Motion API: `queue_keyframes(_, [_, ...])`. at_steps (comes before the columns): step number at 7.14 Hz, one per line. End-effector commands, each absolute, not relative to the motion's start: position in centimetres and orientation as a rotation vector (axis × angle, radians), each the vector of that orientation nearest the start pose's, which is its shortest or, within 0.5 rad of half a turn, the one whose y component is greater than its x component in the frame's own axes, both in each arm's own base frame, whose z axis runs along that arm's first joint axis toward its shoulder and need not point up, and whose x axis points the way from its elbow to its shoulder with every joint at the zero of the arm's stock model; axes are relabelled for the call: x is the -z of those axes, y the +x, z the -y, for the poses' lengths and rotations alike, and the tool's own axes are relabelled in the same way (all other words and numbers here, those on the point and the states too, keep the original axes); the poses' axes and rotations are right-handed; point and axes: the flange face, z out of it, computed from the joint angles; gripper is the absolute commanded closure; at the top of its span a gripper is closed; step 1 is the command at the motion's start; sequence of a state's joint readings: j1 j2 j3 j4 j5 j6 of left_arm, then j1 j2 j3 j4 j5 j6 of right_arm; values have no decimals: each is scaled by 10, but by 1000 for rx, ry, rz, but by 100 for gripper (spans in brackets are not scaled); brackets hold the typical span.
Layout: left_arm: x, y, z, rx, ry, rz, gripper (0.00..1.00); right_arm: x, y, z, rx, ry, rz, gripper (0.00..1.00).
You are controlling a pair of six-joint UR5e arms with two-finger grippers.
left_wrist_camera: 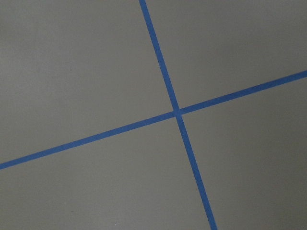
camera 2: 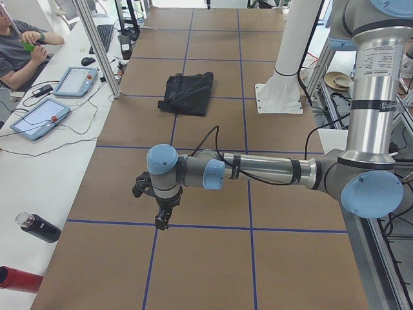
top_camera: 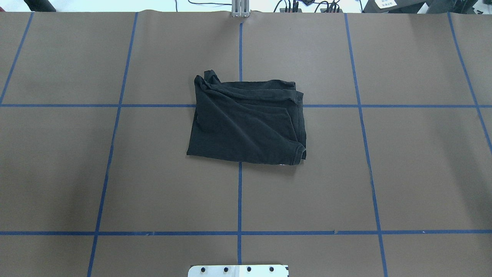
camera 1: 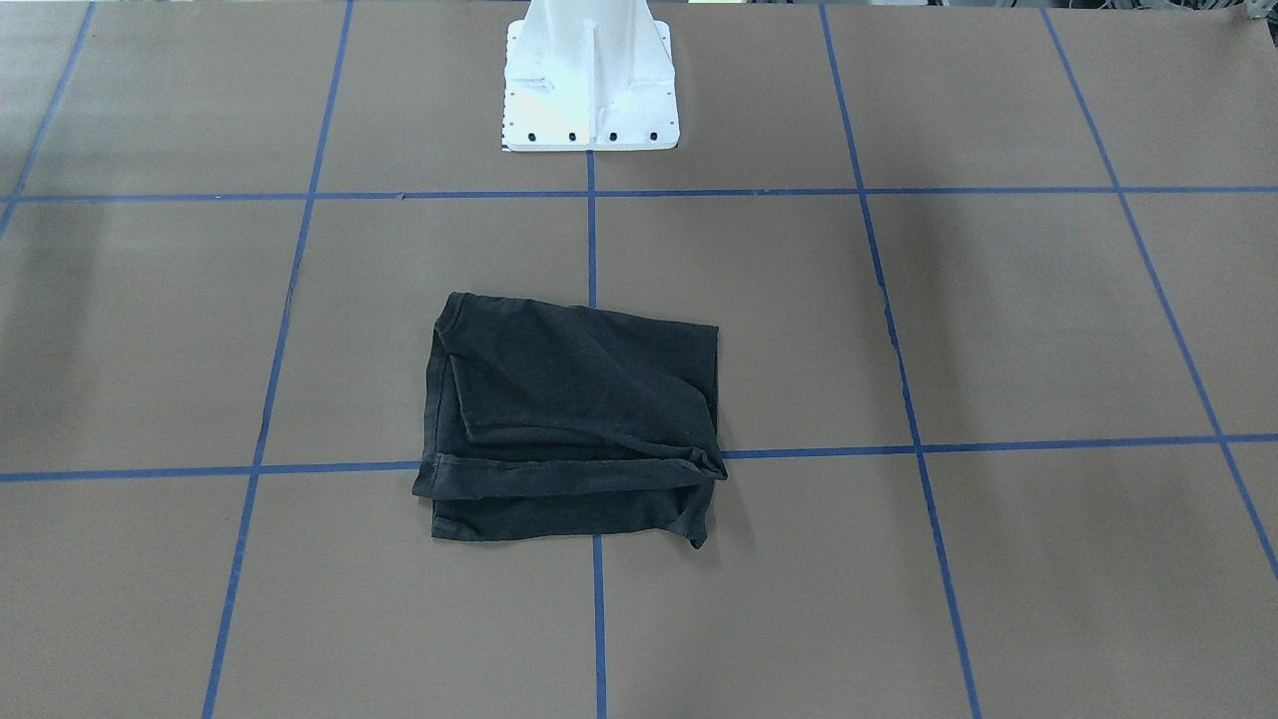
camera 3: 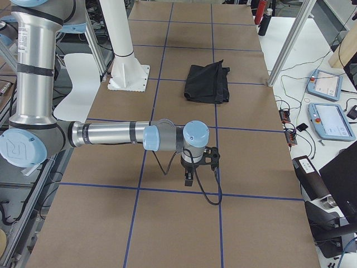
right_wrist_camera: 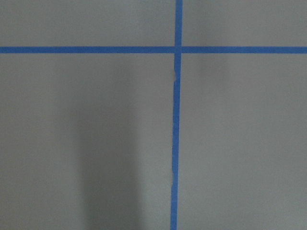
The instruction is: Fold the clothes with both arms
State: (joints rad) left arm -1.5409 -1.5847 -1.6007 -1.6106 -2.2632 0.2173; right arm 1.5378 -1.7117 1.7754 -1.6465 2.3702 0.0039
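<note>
The clothes are one black T-shirt point(top_camera: 248, 123), folded into a rough rectangle in the middle of the table point(camera 1: 574, 414), with layered hems along its far edge. It also shows small in both side views point(camera 2: 188, 93) point(camera 3: 207, 82). My left arm point(camera 2: 264, 171) reaches out over the table's left end, and its gripper point(camera 2: 161, 221) points down over a tape line, far from the shirt. My right arm point(camera 3: 111, 134) does the same at the other end, with its gripper point(camera 3: 189, 178) held well above the table. I cannot tell whether either gripper is open or shut. Both wrist views show only bare table.
Blue tape lines point(top_camera: 239, 200) divide the brown table point(top_camera: 153, 184) into squares. The white pedestal base point(camera 1: 591, 80) stands at the robot's edge. A person point(camera 2: 19, 45) sits at a side bench with control tablets point(camera 2: 39, 119) and a bottle point(camera 2: 39, 227). The same tablets point(camera 3: 329, 120) show in both side views.
</note>
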Motion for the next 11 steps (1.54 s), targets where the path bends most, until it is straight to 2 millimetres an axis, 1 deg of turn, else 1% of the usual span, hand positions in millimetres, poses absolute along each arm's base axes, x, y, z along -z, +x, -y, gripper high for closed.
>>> queue_keyframes(1, [-644,-56,504,-268,139,-686,1,-646,64,419,54,-11,804,0])
queue_keyframes(2, [-647,-56,502,-267,133,-689,1,-649,64,418,51,-17,802,0])
queue_keyframes(4, [-659,-56,491,-271,143,-689,0,-648,64,419,49,-17,807,0])
queue_keyframes(11, [-658,-55,491,-263,153,-688,0,-649,64,418,48,-18,811,0])
